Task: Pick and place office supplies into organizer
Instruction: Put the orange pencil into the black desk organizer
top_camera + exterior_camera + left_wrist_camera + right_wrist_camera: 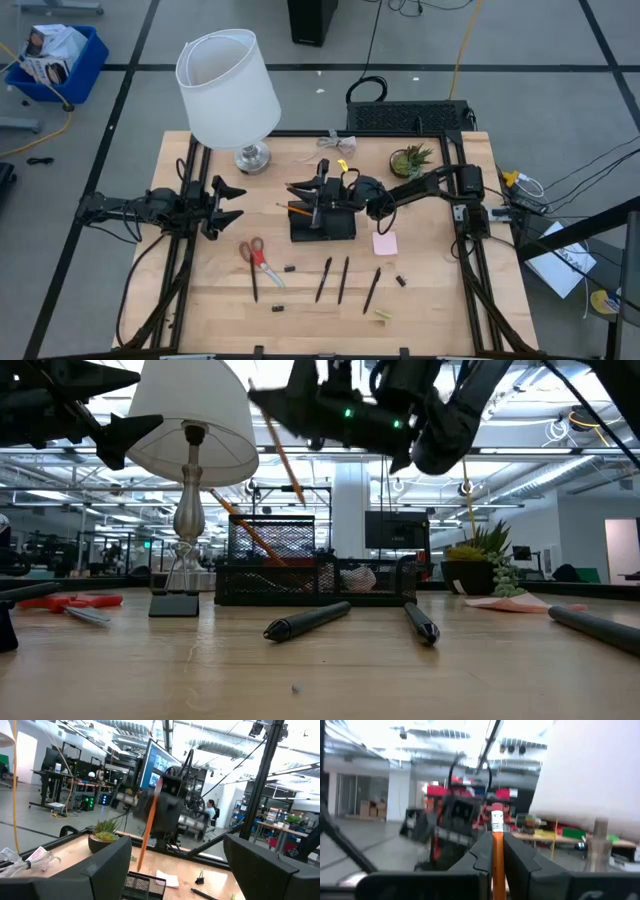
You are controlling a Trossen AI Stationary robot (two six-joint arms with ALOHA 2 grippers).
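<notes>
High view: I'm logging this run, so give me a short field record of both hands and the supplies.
right hand: above the organizer, shut on an orange pencil
left hand: open, holding nothing, at the table's left side
organizer: one pencil already leaning in it
on table: scissors, four pens, pink sticky-note pad, small dark bits
others: lamp, potted plant

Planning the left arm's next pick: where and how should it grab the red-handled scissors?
Probably grip the scissors at the narrow closed blades, coming straight down, fingers across them. They lie flat with the red loops toward the lamp; the looped handles are wider and bumpier.
</notes>
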